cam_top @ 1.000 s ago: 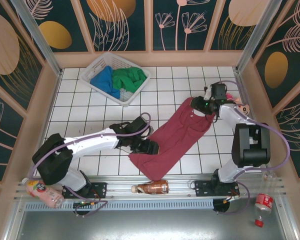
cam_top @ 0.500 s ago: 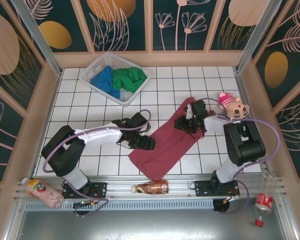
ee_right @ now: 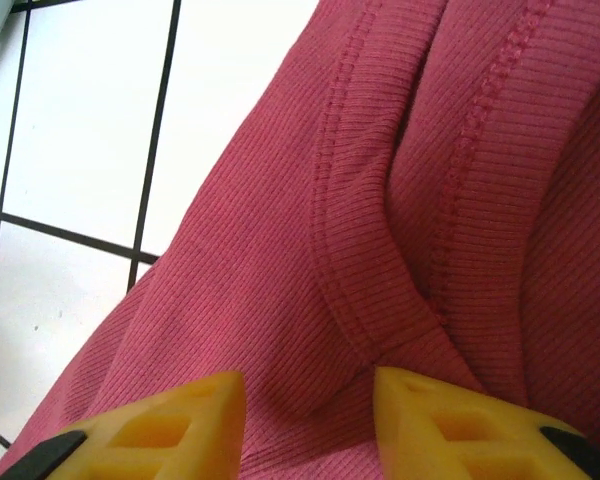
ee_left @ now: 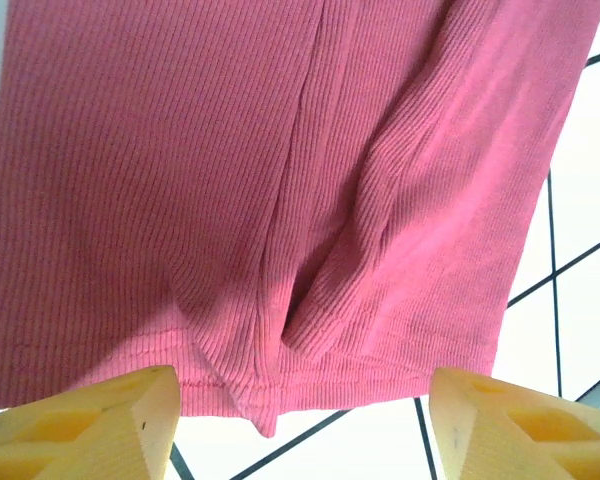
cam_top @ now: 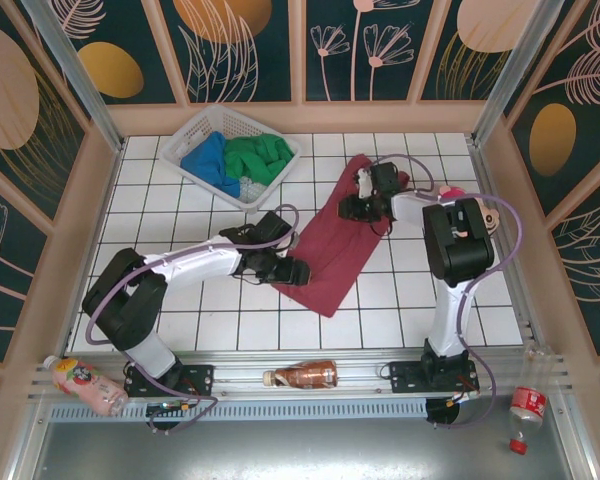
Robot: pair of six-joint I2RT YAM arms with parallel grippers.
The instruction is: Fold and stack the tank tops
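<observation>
The maroon-red tank top (cam_top: 332, 252) lies slantwise on the white tiles, strap end toward the back. My left gripper (cam_top: 290, 272) sits at its near-left hem. In the left wrist view that gripper (ee_left: 300, 430) stands wide open, and the ribbed hem (ee_left: 280, 380) lies just beyond the fingertips. My right gripper (cam_top: 358, 205) is on the strap end. In the right wrist view it (ee_right: 310, 420) is partly open over the top (ee_right: 430, 150) by a seamed edge. The blue tank top (cam_top: 208, 160) and the green one (cam_top: 257, 155) lie crumpled in the basket.
The white lattice basket (cam_top: 276, 180) stands at the back left. A brown bottle (cam_top: 302, 376) lies on the front rail, a pink bottle (cam_top: 85, 385) at the front left, a red-labelled one (cam_top: 525, 405) at the front right. A pink plush toy (cam_top: 488, 208) peeks from behind the right arm.
The right gripper has swung left and toward the back, and the maroon top's strap end went with it. The whole top shifted toward the back. The left gripper moved slightly back along the hem.
</observation>
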